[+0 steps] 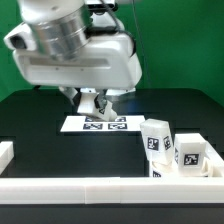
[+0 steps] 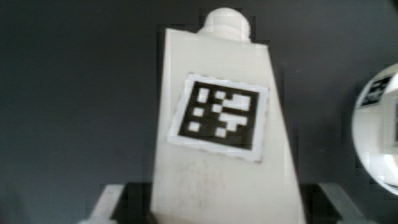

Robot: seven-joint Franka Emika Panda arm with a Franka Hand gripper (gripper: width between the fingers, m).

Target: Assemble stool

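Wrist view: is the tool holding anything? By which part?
A stool leg, clamped in the tool by its wide end, with the pegged narrow end pointing away from the tool.

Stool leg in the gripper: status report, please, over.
Gripper shut on leg, tag facing wrist camera. Round seat beside it, apart. Nothing blocking seen.

The leg (image 2: 214, 185) is shown as white plastic, matt and smooth, and a black-and-white printed tag (image 2: 221, 118) is laid flat on its face. The same matt white plastic is seen on two further legs (image 1: 157, 137) near a corner of the table (image 1: 40, 125), which is covered in a black, matt surface. The arm (image 1: 70, 50) is cased in smooth pale shells with a soft sheen. The marker board (image 1: 72, 124) looks thin, flat and matt.
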